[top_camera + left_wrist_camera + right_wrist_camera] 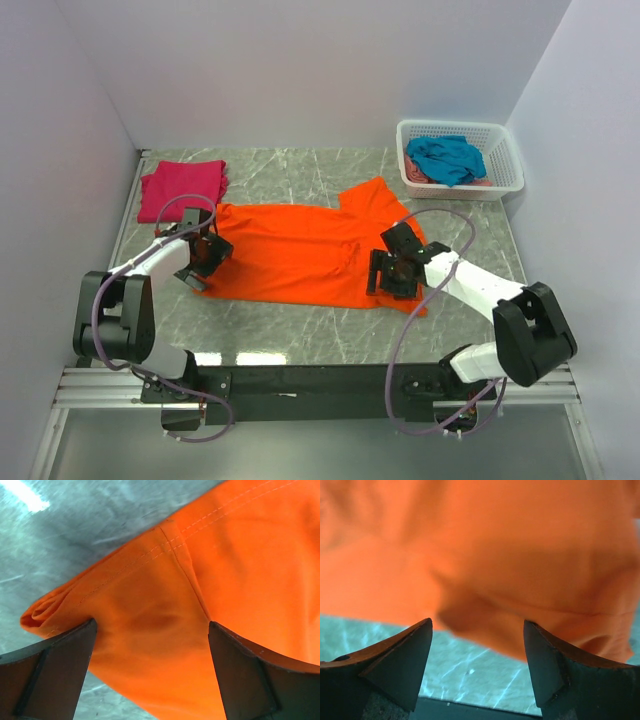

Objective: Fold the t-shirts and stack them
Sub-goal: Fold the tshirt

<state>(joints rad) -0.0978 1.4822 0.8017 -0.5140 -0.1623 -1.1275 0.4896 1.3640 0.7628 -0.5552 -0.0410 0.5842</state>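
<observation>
My left jaws gape over a hemmed corner of the shirt (150, 595); right jaws gape at its edge, over table (470, 670).

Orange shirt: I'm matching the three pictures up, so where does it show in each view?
Top external: the shirt lies spread across the middle of the table.
Left wrist: the shirt fills the centre and right, with a hemmed corner pointing left.
Right wrist: the shirt fills the upper part, blurred.
Shared landmark: the grey marbled table, bare beside the shirt in all three.
</observation>
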